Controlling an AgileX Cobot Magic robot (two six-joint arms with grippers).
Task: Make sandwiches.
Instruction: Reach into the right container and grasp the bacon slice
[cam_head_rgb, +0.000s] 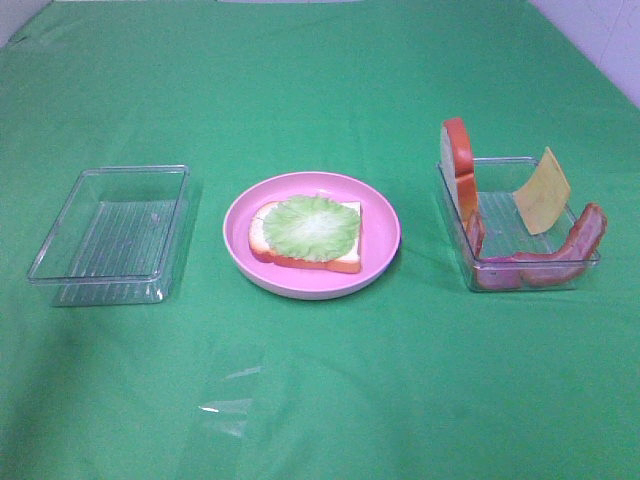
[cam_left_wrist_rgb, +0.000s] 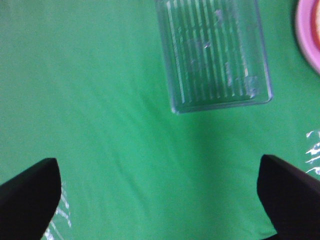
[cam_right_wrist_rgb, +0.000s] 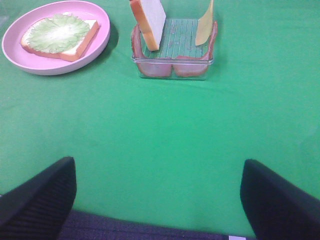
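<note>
Green cloth covers the whole tabletop. Pink plate sits mid-tabletop. On it is one bread slice, lying flat, white face up, orange-brown crust. A pale green lettuce leaf lies flat on top and covers most of the slice. Sandwich stands at two layers, both on the plate.

Right tray, clear plastic, is toward the tabletop's right edge, well apart from the plate. Inside it:
- second bread slice, on edge against the wall nearest the plate, sticking up above the rim
- yellow cheese square, tilted, leaning at the far right corner
- reddish-brown bacon strips along the near wall, one end curling up above the rim at the near right corner; the right wrist view shows bacon running along both side walls too

Left tray, clear with a ribbed floor, is toward the left edge, well apart from the plate on its other side.

Left gripper: jaws wide apart, black fingers at either side of its wrist view, only cloth between them, left tray beyond the tips.

Right gripper: jaws wide apart as well, only cloth between the fingers. It faces the right tray, with the plate off to one side.
</note>
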